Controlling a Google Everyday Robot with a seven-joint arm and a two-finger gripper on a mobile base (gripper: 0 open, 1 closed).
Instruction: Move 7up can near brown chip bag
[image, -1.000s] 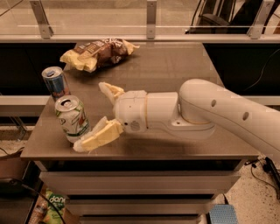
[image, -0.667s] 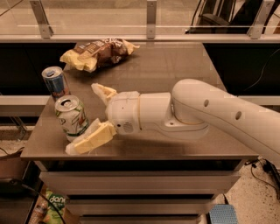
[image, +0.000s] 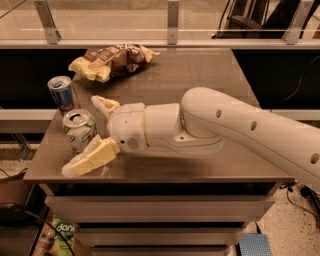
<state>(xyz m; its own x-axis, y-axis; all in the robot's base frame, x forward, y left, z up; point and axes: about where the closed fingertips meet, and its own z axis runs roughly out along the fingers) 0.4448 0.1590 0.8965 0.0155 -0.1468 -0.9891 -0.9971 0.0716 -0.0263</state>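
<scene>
The 7up can (image: 79, 130) stands upright near the table's front left corner, white and green with a silver top. My gripper (image: 86, 134) is open around it, one pale finger (image: 104, 105) behind the can and the other (image: 91, 158) in front of it. The brown chip bag (image: 112, 60) lies at the back left of the table, brown in the middle with pale yellow ends, well apart from the can. The white arm reaches in from the right across the table.
A slimmer blue and silver can (image: 62, 94) stands just behind and left of the 7up can. The brown table (image: 190, 75) ends close to the cans at its left and front edges. A glass railing runs behind the table.
The gripper has moved left, so its open fingers now straddle the 7up can. The cans and the bag have not moved.
</scene>
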